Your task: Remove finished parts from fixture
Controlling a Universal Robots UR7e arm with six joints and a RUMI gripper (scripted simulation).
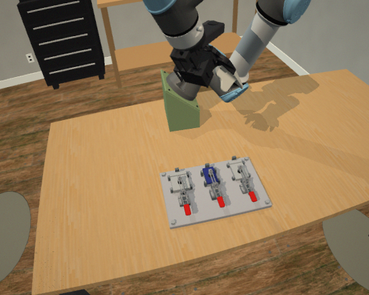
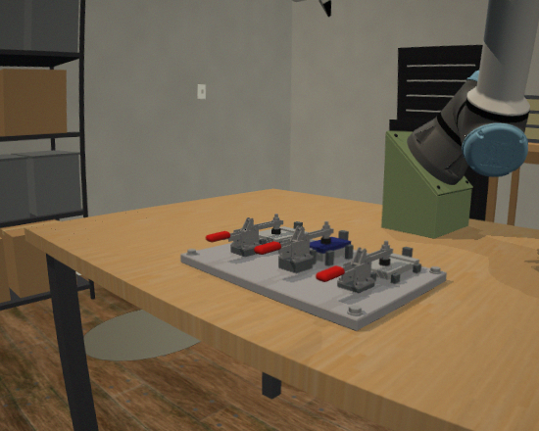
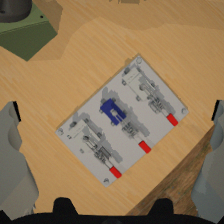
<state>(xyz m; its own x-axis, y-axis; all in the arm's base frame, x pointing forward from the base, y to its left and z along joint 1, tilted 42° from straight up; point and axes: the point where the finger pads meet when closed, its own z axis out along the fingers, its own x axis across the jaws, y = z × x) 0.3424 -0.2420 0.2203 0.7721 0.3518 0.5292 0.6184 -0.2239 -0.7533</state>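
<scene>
The grey fixture plate point(image 1: 202, 213) point(image 2: 276, 282) point(image 3: 120, 92) lies on the table. It bears three toggle clamps with red handles. A pale finished part point(image 1: 174, 185) point(image 3: 76, 131) sits at its left in the top view; another pale part point(image 1: 236, 171) point(image 3: 132, 77) sits at its right. The blue blank point(image 1: 207, 171) point(image 2: 342, 243) point(image 3: 109, 113) is between them. All three clamp arms reach over the parts with their handles low. Slots are too small to make out. My gripper point(image 3: 115, 101) is open and empty, high above the fixture.
The green robot pedestal point(image 1: 184, 115) point(image 2: 414, 206) point(image 3: 30, 37) stands on the table point(image 1: 98, 161) point(image 2: 154, 225) behind the fixture. Small grey locating posts surround each part, and bolt heads stand at the plate's corners. The table's front edge runs near the handle side.
</scene>
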